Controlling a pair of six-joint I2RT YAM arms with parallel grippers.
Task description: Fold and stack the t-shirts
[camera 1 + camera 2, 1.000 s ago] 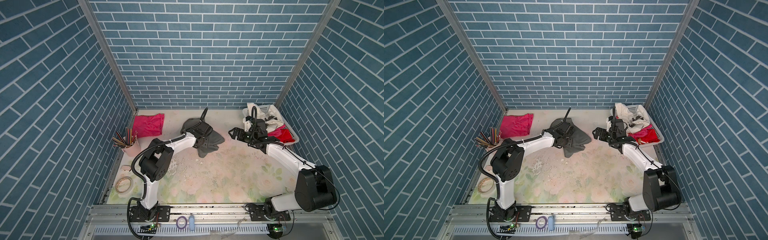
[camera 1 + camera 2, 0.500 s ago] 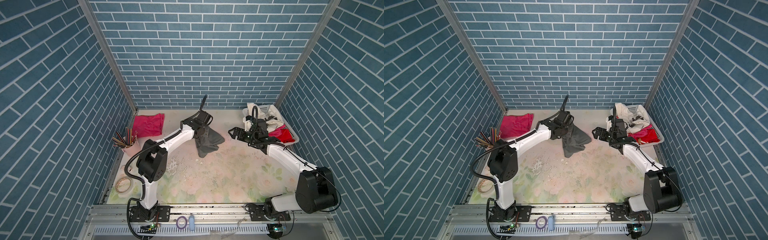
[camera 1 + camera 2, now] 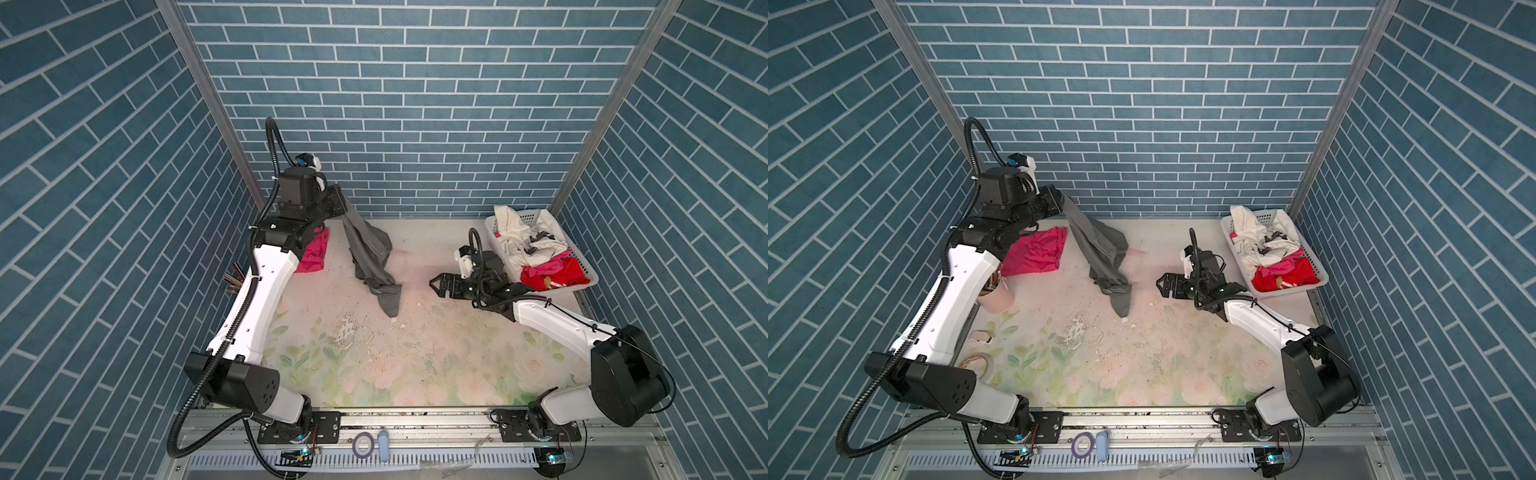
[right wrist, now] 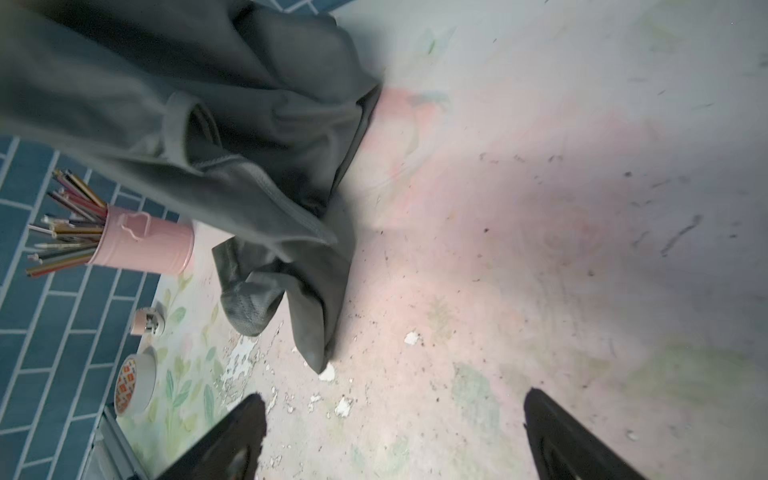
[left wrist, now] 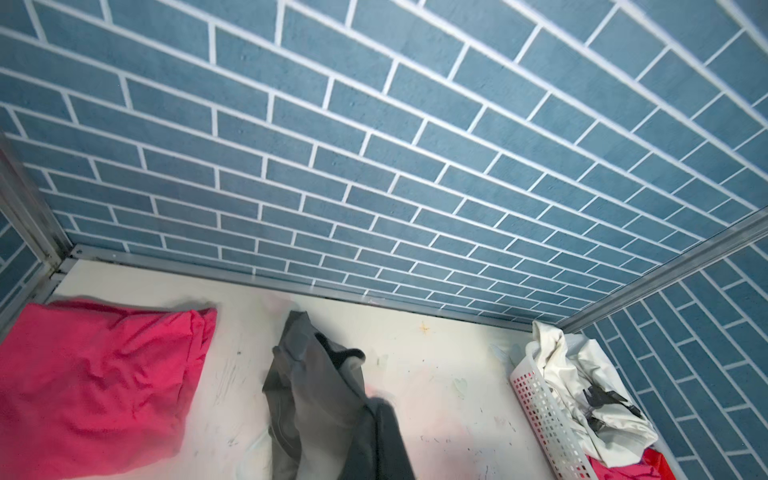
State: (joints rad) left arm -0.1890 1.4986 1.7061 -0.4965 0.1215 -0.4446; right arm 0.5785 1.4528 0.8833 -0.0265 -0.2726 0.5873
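Blue brick-patterned walls enclose the bench (faded floral covering, flaking near the middle) on three sides.

We are looking down on the whole bench from high up; both wrist cameras are catching the grey t-shirt nearer.

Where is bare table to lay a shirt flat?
Free: front-centre of the table, between left arm and right arm. Also the back strip between dark grey t-shirt and basket. Crowded: left edge: pink t-shirt, pencil cup, tape roll.
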